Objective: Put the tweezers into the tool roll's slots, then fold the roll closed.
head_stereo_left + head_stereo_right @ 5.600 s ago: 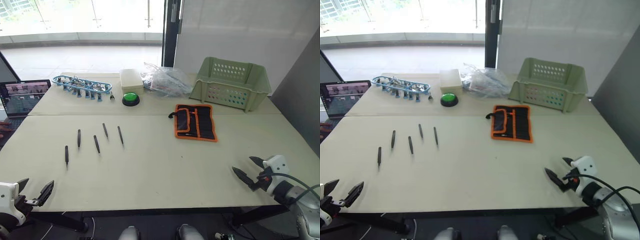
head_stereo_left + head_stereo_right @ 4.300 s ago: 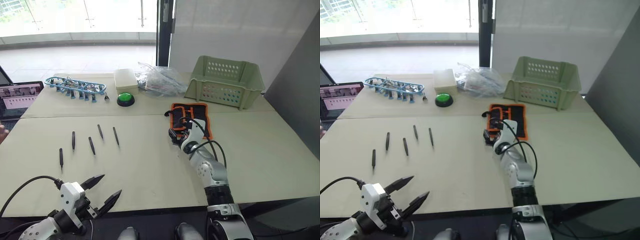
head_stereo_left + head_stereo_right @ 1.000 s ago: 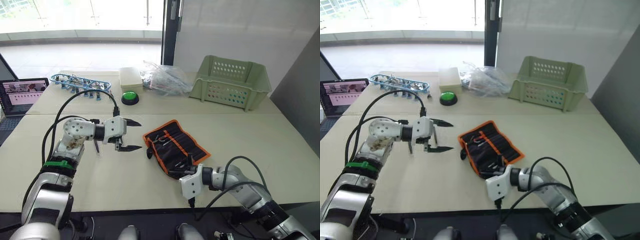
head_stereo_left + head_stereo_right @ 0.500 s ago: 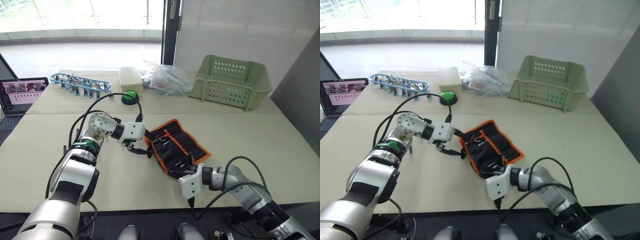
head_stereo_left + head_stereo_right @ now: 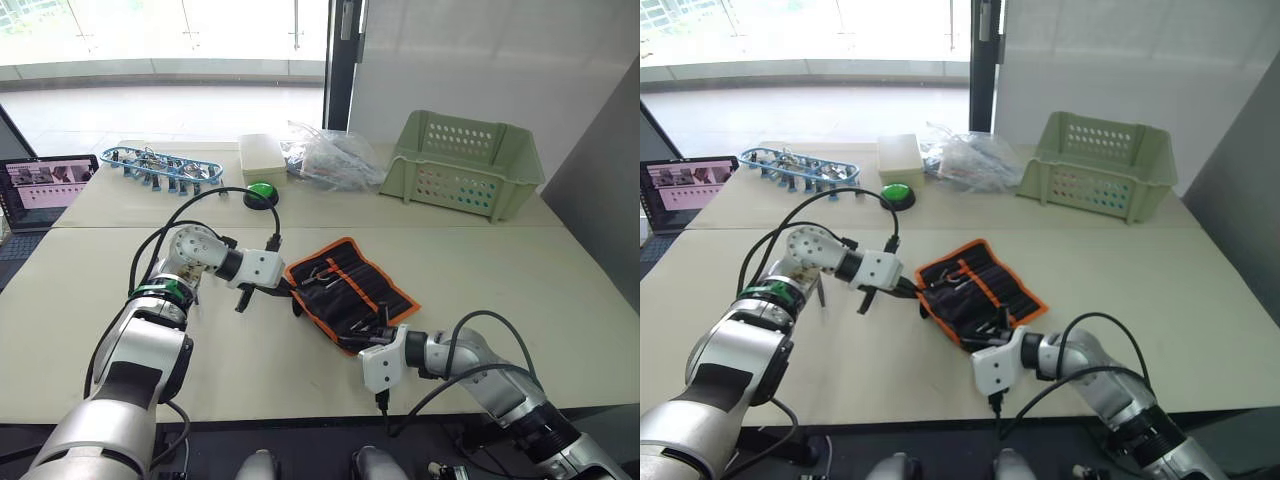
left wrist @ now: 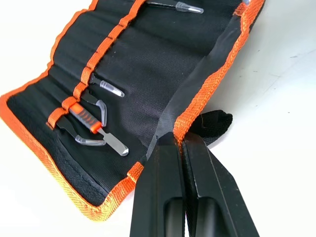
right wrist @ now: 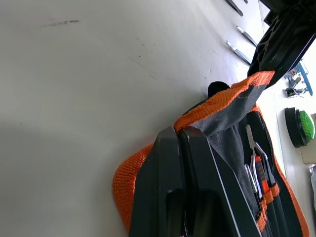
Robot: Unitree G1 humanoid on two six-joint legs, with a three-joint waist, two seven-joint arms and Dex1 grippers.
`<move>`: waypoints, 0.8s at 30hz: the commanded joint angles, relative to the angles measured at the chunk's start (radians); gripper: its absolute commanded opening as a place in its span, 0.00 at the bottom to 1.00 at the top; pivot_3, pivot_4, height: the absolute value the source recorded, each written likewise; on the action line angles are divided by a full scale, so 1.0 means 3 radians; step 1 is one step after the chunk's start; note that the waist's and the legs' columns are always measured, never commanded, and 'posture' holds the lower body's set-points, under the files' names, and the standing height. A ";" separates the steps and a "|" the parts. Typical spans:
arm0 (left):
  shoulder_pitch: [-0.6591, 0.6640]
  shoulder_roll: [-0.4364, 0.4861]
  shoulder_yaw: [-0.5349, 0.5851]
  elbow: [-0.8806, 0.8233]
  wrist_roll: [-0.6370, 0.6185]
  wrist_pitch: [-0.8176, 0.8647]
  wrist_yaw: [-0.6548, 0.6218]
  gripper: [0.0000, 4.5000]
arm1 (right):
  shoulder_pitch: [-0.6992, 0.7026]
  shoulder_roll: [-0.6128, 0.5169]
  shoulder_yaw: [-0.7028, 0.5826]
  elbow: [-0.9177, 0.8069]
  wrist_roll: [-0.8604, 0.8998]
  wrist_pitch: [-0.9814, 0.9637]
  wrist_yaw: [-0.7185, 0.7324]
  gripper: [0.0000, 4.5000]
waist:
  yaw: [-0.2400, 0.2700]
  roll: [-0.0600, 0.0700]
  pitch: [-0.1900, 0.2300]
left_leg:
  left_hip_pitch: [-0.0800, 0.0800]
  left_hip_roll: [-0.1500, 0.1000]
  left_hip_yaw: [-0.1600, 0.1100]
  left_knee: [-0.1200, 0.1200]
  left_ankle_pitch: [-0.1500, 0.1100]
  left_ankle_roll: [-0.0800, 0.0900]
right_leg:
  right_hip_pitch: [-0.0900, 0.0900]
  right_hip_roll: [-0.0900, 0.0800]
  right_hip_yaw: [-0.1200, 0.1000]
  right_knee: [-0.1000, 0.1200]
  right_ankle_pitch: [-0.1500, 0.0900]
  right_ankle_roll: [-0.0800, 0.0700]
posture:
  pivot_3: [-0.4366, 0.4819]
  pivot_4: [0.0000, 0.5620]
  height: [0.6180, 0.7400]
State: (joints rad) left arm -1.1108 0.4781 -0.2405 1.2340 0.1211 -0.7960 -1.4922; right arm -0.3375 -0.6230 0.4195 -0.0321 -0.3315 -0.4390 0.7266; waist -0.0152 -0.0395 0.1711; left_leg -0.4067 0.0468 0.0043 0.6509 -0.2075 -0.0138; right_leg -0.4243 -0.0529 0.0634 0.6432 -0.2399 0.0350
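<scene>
Green basket (image 5: 468, 165), green btn (image 5: 261, 193), laptop (image 5: 45, 187) on table (image 5: 560, 290).

no readable text, labels, brands or numbers anywhere. laptop screen (image 5: 42, 185) shows small picture tiles, too small to read. tool roll (image 5: 348, 290) plain black fabric with orange edging, no print seen. green basket (image 5: 468, 165) and white box (image 5: 262, 156) unmarked.
</scene>
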 commanded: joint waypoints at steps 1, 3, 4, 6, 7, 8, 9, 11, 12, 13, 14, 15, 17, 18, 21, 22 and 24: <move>0.0001 0.0062 0.0067 -0.0077 -0.0047 -0.0197 -0.0029 0.00 | 0.0005 0.0038 -0.0107 -0.0159 0.0149 0.0121 0.0043 0.17 | -0.0003 0.0000 0.0000 | 0.0000 0.0000 0.0000 0.0000 0.0000 0.0000 | 0.0000 0.0000 0.0000 0.0001 0.0000 0.0000 | 0.48 0.27 0.87; 0.0064 0.0085 0.0068 -0.0093 -0.0039 -0.0329 0.0000 0.00 | 0.0023 0.0030 -0.0122 -0.0192 0.0210 0.0213 0.0111 0.33 | -0.0005 0.0000 0.0000 | 0.0001 0.0000 0.0000 0.0000 0.0000 0.0000 | 0.0000 0.0000 0.0000 0.0002 0.0001 -0.0001 | 0.48 0.27 0.87; 0.0102 0.0102 0.0067 -0.0105 -0.0040 -0.0400 0.0004 0.00 | 0.0043 0.0019 -0.0143 -0.0237 0.0283 0.0275 0.0157 0.40 | -0.0005 0.0000 0.0000 | 0.0001 0.0000 0.0000 0.0000 0.0000 0.0000 | 0.0000 0.0000 0.0000 0.0002 0.0001 -0.0002 | 0.48 0.27 0.87; 0.0233 0.0147 0.0070 -0.0153 -0.0066 -0.0573 0.0006 0.00 | 0.0099 0.0013 -0.0249 -0.0405 0.0609 0.0608 0.0309 0.57 | -0.0006 0.0000 0.0000 | 0.0001 0.0000 0.0000 0.0000 0.0000 0.0000 | 0.0000 0.0000 0.0000 0.0002 0.0004 -0.0007 | 0.48 0.27 0.87; 0.0275 0.0161 0.0072 -0.0165 -0.0076 -0.0618 0.0005 0.00 | 0.0119 0.0016 -0.0291 -0.0473 0.0730 0.0754 0.0369 0.64 | -0.0006 0.0000 0.0000 | 0.0001 0.0001 0.0000 0.0000 0.0000 0.0000 | 0.0000 0.0000 0.0000 0.0002 0.0005 -0.0008 | 0.48 0.27 0.87; 0.0313 0.0173 0.0072 -0.0171 -0.0081 -0.0653 0.0008 0.00 | 0.0136 0.0022 -0.0337 -0.0558 0.0888 0.0976 0.0447 0.72 | -0.0007 0.0000 0.0000 | 0.0001 0.0001 0.0000 0.0000 0.0000 0.0000 | 0.0000 0.0000 0.0001 0.0003 0.0005 -0.0009 | 0.48 0.27 0.87; 0.0335 0.0181 0.0074 -0.0174 -0.0088 -0.0672 0.0004 0.00 | 0.0150 0.0025 -0.0364 -0.0630 0.0982 0.1133 0.0498 0.79 | -0.0005 0.0000 0.0000 | 0.0001 0.0001 0.0000 0.0001 0.0000 0.0000 | 0.0000 0.0000 0.0001 0.0004 0.0006 -0.0010 | 0.48 0.27 0.87; 0.0453 0.0188 0.0080 -0.0213 -0.0108 -0.0717 0.0031 0.00 | 0.0104 0.0061 -0.0513 -0.0974 0.1815 0.2222 0.0678 0.94 | 0.0002 0.0000 0.0000 | 0.0000 0.0001 -0.0001 0.0007 0.0000 0.0000 | 0.0000 0.0000 0.0000 0.0009 0.0006 -0.0010 | 0.48 0.27 0.87; 0.0516 0.0191 0.0088 -0.0239 -0.0130 -0.0736 0.0039 0.00 | -0.0015 0.0227 -0.0629 -0.0982 0.2168 0.2635 0.0608 0.94 | 0.0002 0.0000 0.0000 | 0.0001 0.0002 -0.0001 0.0010 0.0000 0.0000 | 0.0002 0.0000 0.0000 0.0010 0.0006 -0.0011 | 0.48 0.27 0.87; 0.0558 0.0193 0.0093 -0.0259 -0.0145 -0.0747 0.0044 0.00 | -0.0105 0.0346 -0.0715 -0.0984 0.2395 0.2920 0.0540 0.94 | -0.0010 0.0000 0.0000 | 0.0001 0.0002 -0.0002 0.0012 0.0000 0.0000 | 0.0003 0.0000 0.0000 0.0011 0.0007 -0.0011 | 0.48 0.27 0.87; 0.0585 0.0195 0.0100 -0.0278 -0.0152 -0.0751 0.0067 0.00 | -0.0200 0.0474 -0.0688 -0.0882 0.2325 0.3015 0.0412 0.94 | -0.0030 0.0000 0.0000 | 0.0003 0.0003 -0.0001 0.0015 0.0000 0.0000 | 0.0004 0.0001 0.0000 0.0014 0.0007 -0.0011 | 0.48 0.27 0.87; 0.0601 0.0198 0.0102 -0.0293 -0.0156 -0.0754 0.0084 0.00 | -0.0259 0.0548 -0.0657 -0.0817 0.2235 0.3064 0.0326 0.94 | -0.0037 0.0000 0.0000 | 0.0001 0.0009 -0.0001 0.0020 0.0000 0.0000 | 0.0004 0.0005 0.0001 0.0014 0.0012 -0.0014 | 0.48 0.27 0.87; 0.0632 0.0220 0.0076 -0.0320 -0.0113 -0.0822 0.0149 0.00 | -0.0266 0.0625 -0.0529 -0.0821 0.2130 0.3172 0.0283 0.81 | -0.0014 0.0000 0.0000 | 0.0000 0.0011 -0.0007 0.0026 0.0000 0.0000 | 0.0003 0.0010 0.0000 0.0019 0.0014 -0.0013 | 0.48 0.27 0.87; 0.0648 0.0233 0.0057 -0.0324 -0.0077 -0.0871 0.0194 0.00 | -0.0237 0.0664 -0.0474 -0.0820 0.2102 0.3199 0.0255 0.76 | 0.0004 0.0000 0.0000 | 0.0000 0.0013 -0.0007 0.0027 0.0000 0.0000 | 0.0003 0.0014 -0.0001 0.0017 0.0013 -0.0011 | 0.48 0.27 0.87; 0.0669 0.0259 0.0023 -0.0315 -0.0012 -0.0935 0.0306 0.00 | -0.0155 0.0734 -0.0328 -0.0760 0.1982 0.3209 0.0176 0.52 | 0.0015 0.0000 0.0000 | -0.0005 0.0013 -0.0009 0.0027 0.0000 0.0000 | 0.0002 0.0016 0.0000 0.0016 0.0012 -0.0009 | 0.48 0.27 0.87; 0.0672 0.0265 0.0019 -0.0311 0.0000 -0.0939 0.0338 0.00 | -0.0136 0.0736 -0.0292 -0.0751 0.1948 0.3201 0.0164 0.45 | 0.0016 0.0000 0.0000 | -0.0007 0.0013 -0.0009 0.0028 0.0000 0.0000 | 0.0002 0.0016 0.0001 0.0015 0.0014 -0.0012 | 0.48 0.27 0.87; 0.0675 0.0283 -0.0003 -0.0293 0.0054 -0.0968 0.0411 0.00 | -0.0084 0.0732 -0.0228 -0.0722 0.1891 0.3219 0.0151 0.29 | 0.0012 0.0000 0.0000 | -0.0012 0.0012 -0.0009 0.0031 0.0000 0.0000 | 0.0000 0.0015 0.0001 0.0014 0.0015 -0.0011 | 0.48 0.27 0.87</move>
State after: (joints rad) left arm -0.9034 0.5512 -0.2330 1.1538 0.1200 -1.0706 -1.3913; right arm -0.3621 -0.4018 0.3509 -0.2289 0.2476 0.5330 0.7810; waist -0.0115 -0.0395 0.1711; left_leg -0.4103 0.0503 0.0015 0.6602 -0.2075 -0.0138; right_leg -0.4244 -0.0482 0.0641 0.6475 -0.2354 0.0317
